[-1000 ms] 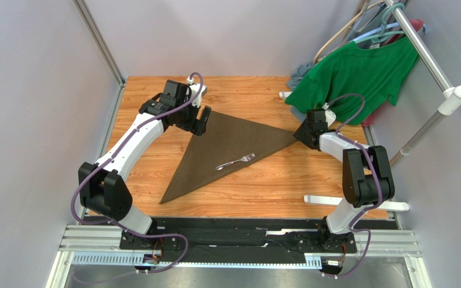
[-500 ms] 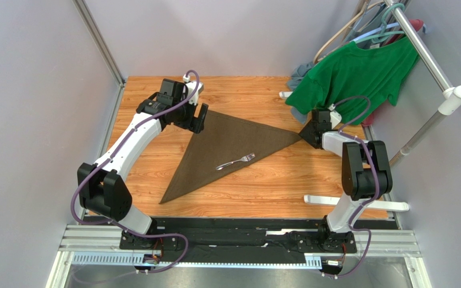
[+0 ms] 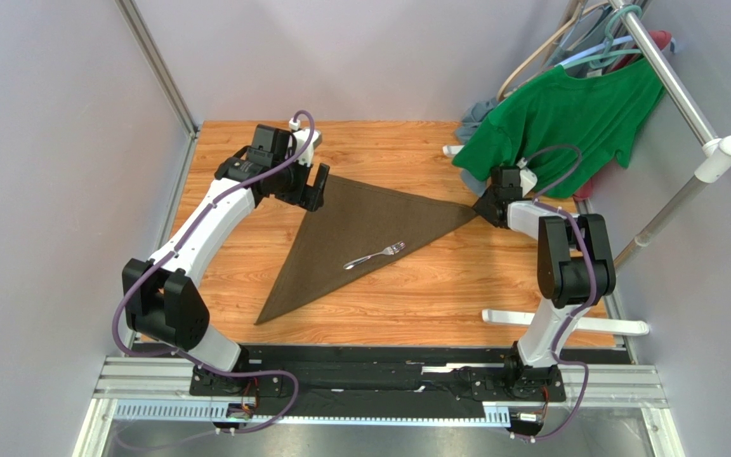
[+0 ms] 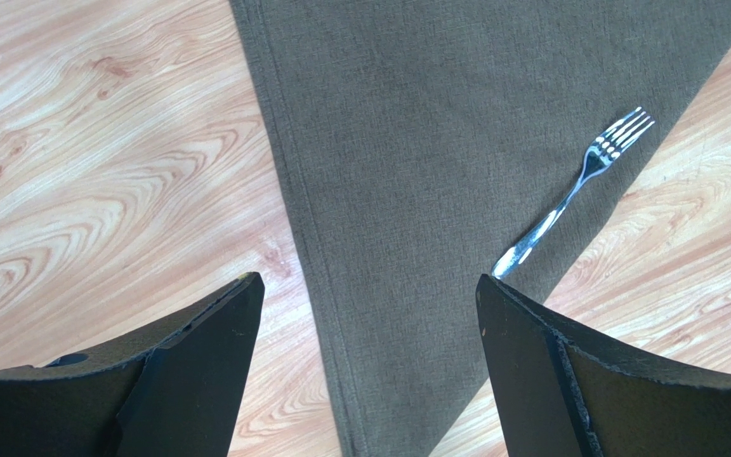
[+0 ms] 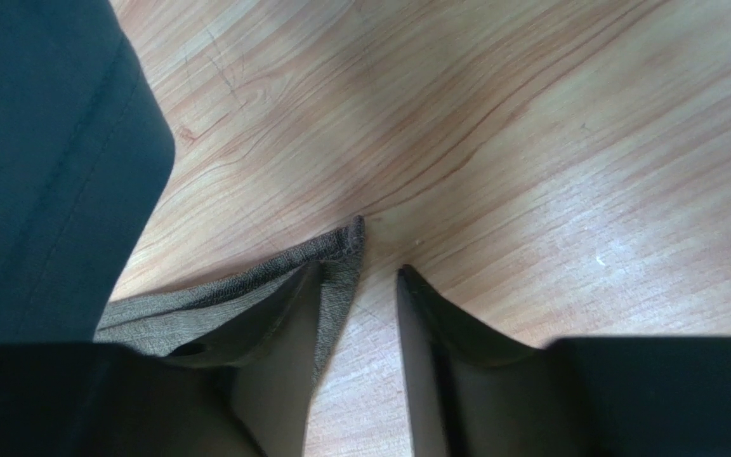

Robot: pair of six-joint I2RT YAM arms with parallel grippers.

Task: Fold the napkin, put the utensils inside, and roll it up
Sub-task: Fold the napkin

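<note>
Fold: complete, in my judgement. The napkin [image 3: 360, 224] lies flat as a triangle at mid-bench. One fork [image 3: 374, 255] rests on it, close to its near-right edge. Rolling: not begun.

My left claw [image 3: 314, 188] hangs spread wide over the far-left corner. My right claw [image 3: 487, 205] sits narrowly spread at the right corner, pinching nothing.

The bench [image 3: 455, 295] is pale wood grain. Grey walls [image 3: 369, 57] surround it. A green T-shirt [image 3: 569, 114] hangs from a rail [image 3: 670, 71] at far right.

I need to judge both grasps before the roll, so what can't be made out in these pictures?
Top view: the left claw covers the napkin's far corner.
Top view: the right claw's tips, hidden under its own wrist.
Right wrist view: the napkin beyond its corner, behind a finger and a dark cloth.
</note>
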